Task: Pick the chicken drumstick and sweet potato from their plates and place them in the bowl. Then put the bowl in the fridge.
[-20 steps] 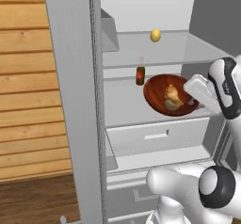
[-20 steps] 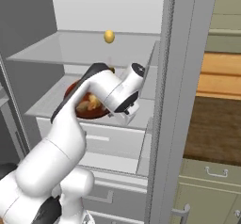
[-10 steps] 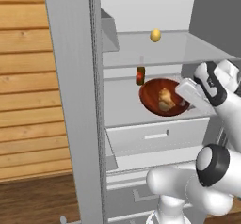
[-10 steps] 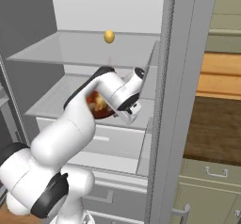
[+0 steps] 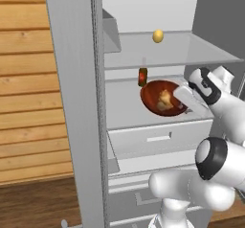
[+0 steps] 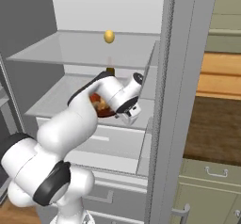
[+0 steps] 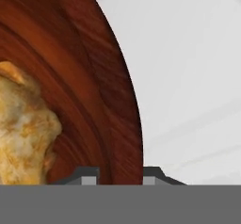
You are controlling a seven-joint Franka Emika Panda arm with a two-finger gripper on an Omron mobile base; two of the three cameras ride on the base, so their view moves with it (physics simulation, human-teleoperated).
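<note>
Inside the open fridge (image 5: 76,102), on the white shelf above the pale drawer (image 5: 158,138), sits the glossy reddish-brown bowl (image 5: 154,99), and from where I stand the white arm reaches in from the side to meet its near rim. Looking along the hand, the gripper (image 7: 120,176) has one dark fingertip on either side of the bowl's edge (image 7: 124,124), the inner tip over the dark wood-grained wall and the outer tip over the white shelf, so the jaws are drawn close together and pinching the rim. A golden-brown, lumpy piece of food, the chicken drumstick (image 7: 21,129), lies down in the bowl; from the left base view it shows as a tan lump (image 5: 165,99) near the middle of the bowl. I cannot pick out a separate sweet potato among what lies there. Just behind the bowl, toward the back of the same shelf, a small dark bottle (image 5: 142,77) stands upright, near the bowl but apart from it. Up on the clear glass shelf (image 5: 191,54) above rests a small yellow round fruit (image 5: 158,36), well apart from everything below. From the right base view the arm's elbow covers most of the bowl (image 6: 104,108), leaving a sliver of red-brown and tan showing.
</note>
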